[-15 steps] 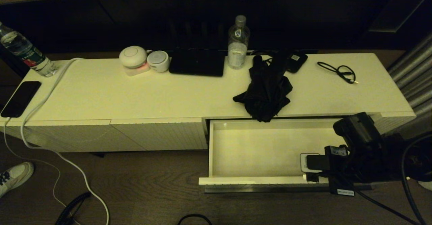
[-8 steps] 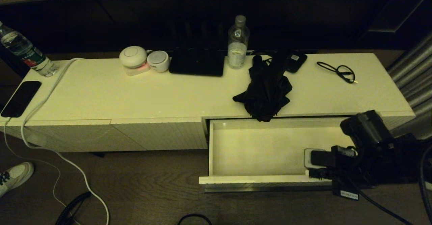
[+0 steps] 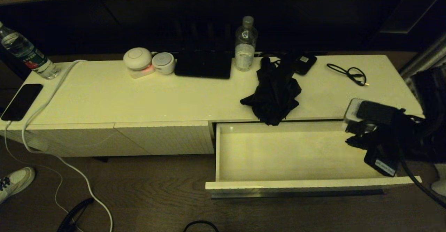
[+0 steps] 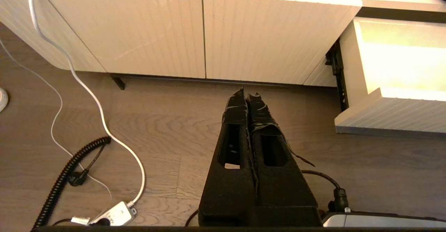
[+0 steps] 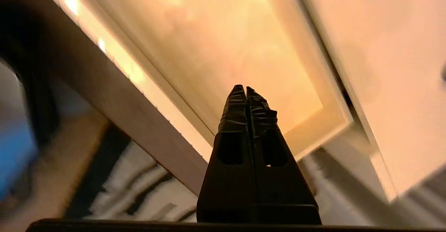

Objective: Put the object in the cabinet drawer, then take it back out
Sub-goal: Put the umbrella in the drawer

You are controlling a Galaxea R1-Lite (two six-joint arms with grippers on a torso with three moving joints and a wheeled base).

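With the cabinet drawer point(image 3: 289, 155) open and bare, the umbrella point(image 3: 275, 91) slumps over the surface's point(image 3: 104, 96) near edge as the right pincer point(image 5: 246, 90), pressed closed and empty, hangs right of it, where a nudge could tip the fabric off.

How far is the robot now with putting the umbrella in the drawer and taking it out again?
Done: the wide cream-white ribbed drawer stands pulled open, its pale interior bare. In hand: the right gripper, fingers shut on nothing, is above the drawer's right end, near the cabinet top. Left: everything with the compact black fabric umbrella, which lies untouched on the cabinet top, overhanging its front edge. The left gripper is shut, well above the floor.
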